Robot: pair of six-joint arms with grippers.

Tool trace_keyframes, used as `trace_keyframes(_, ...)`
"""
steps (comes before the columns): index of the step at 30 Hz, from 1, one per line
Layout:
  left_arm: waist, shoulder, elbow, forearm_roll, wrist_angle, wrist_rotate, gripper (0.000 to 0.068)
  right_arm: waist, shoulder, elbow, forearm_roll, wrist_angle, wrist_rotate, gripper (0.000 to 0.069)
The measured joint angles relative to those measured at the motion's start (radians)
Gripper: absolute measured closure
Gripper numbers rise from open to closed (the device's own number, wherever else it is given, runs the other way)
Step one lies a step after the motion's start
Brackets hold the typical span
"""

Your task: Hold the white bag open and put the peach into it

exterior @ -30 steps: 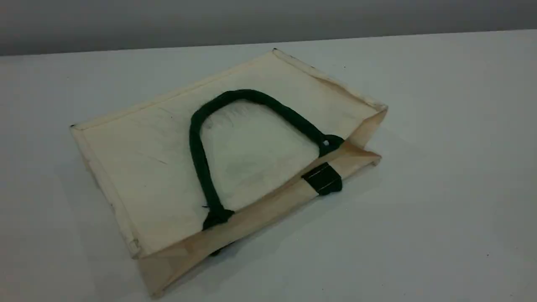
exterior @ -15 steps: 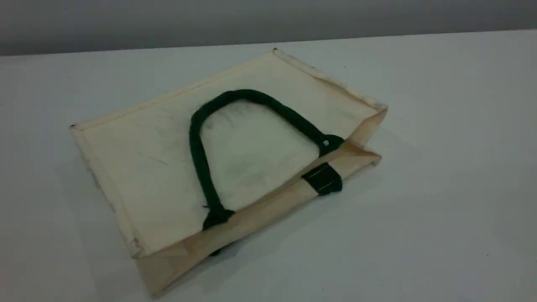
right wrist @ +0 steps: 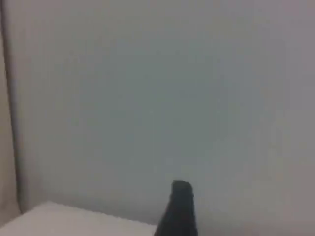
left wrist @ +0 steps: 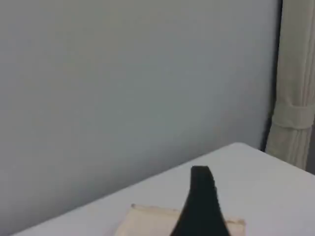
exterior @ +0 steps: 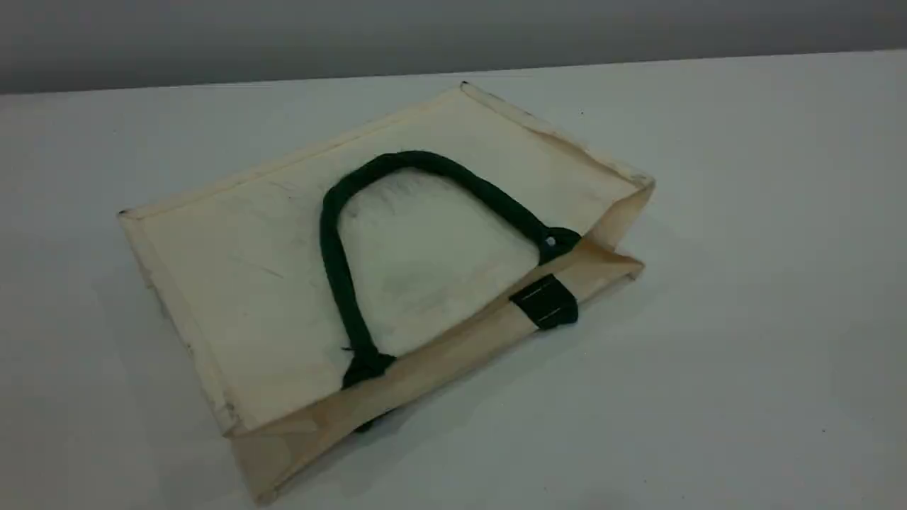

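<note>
The white bag (exterior: 241, 269) lies flat on the table, its mouth edge toward the front right and almost closed. Its dark green rope handle (exterior: 336, 269) is folded back over the top face, and a green tab (exterior: 545, 301) sits on the mouth edge. A strip of the bag (left wrist: 147, 220) shows at the bottom of the left wrist view, under my left gripper's black fingertip (left wrist: 201, 191). My right gripper's fingertip (right wrist: 179, 206) hangs in front of a plain wall. Nothing is held at either fingertip. Neither arm shows in the scene view. The peach is out of view.
The white table (exterior: 744, 319) spreads around the bag, with its far edge against a grey wall (exterior: 425, 35). A tied beige curtain (left wrist: 295, 98) hangs at the right of the left wrist view. A table corner (right wrist: 59, 221) shows at the bottom left of the right wrist view.
</note>
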Motion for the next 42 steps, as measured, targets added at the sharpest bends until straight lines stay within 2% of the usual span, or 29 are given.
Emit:
trace_keyframes(5,0.0,0.0,0.062,-0.002,-0.025,-0.06,0.0174,0.0,0.0,0.121,0.051,-0.139,-0.003,0.0101)
trace_keyframes(9,0.0,0.0,0.098,-0.002,-0.069,-0.067,0.0174,0.0,0.0,0.19,0.053,-0.215,-0.038,0.0101)
trace_keyframes(15,0.0,0.0,0.177,-0.002,-0.152,-0.066,0.0174,0.0,0.0,0.233,0.053,-0.216,-0.087,0.0115)
trace_keyframes(21,0.0,0.0,0.28,0.0,-0.231,-0.066,0.0174,0.0,0.0,0.309,0.053,-0.228,-0.128,0.0169)
trace_keyframes(29,0.0,0.0,0.343,0.0,-0.253,-0.065,0.0174,0.0,-0.001,0.362,0.053,-0.225,-0.145,0.0223)
trace_keyframes(42,0.0,0.0,0.347,0.003,-0.235,-0.064,0.0174,0.0,-0.001,0.362,0.052,-0.232,-0.151,0.0218)
